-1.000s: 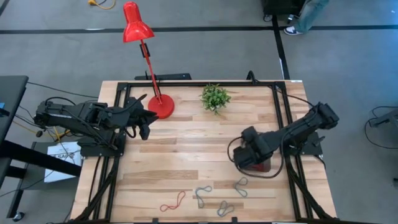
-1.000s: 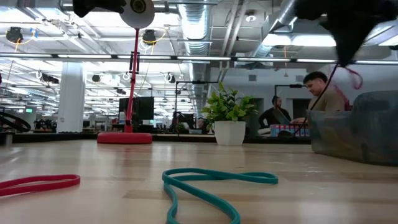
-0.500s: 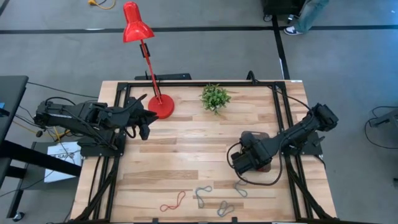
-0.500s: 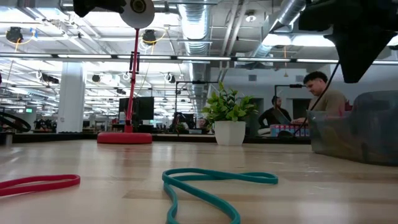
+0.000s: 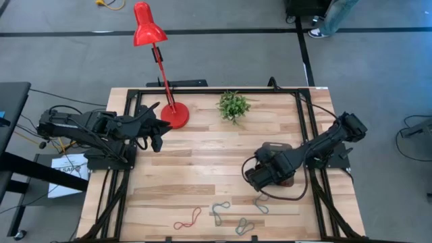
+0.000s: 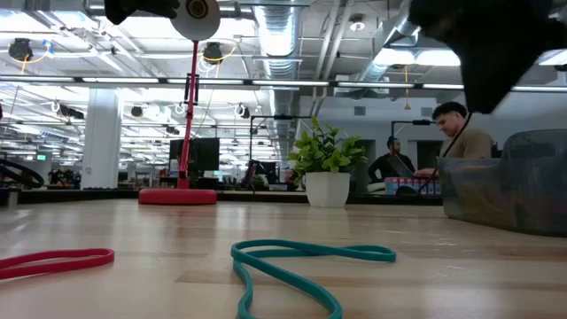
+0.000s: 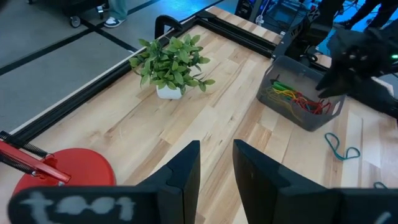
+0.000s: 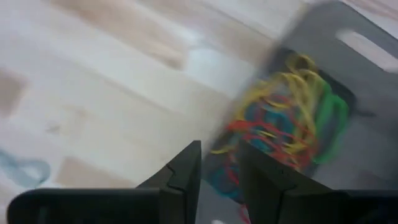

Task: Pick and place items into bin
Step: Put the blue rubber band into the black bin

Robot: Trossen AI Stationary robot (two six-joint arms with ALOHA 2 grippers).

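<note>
Both jaw pairs stand slightly parted and empty, the right gripper (image 5: 253, 177) hovering just beside the bin (image 7: 301, 93) of tangled bands (image 8: 292, 134), loose bands (image 5: 219, 212) lying on the table (image 5: 202, 169) near the bin, the left gripper (image 5: 159, 135) beside the red lamp (image 5: 174, 116).

No text, label, brand, number or sign can be read in any view. A sheet of paper (image 5: 66, 167) lies on the floor at nine o'clock from the table (image 5: 202, 169) with dark marks too small to make out, and pale blurred marks on the left gripper's (image 7: 216, 163) housing cannot be deciphered.
</note>
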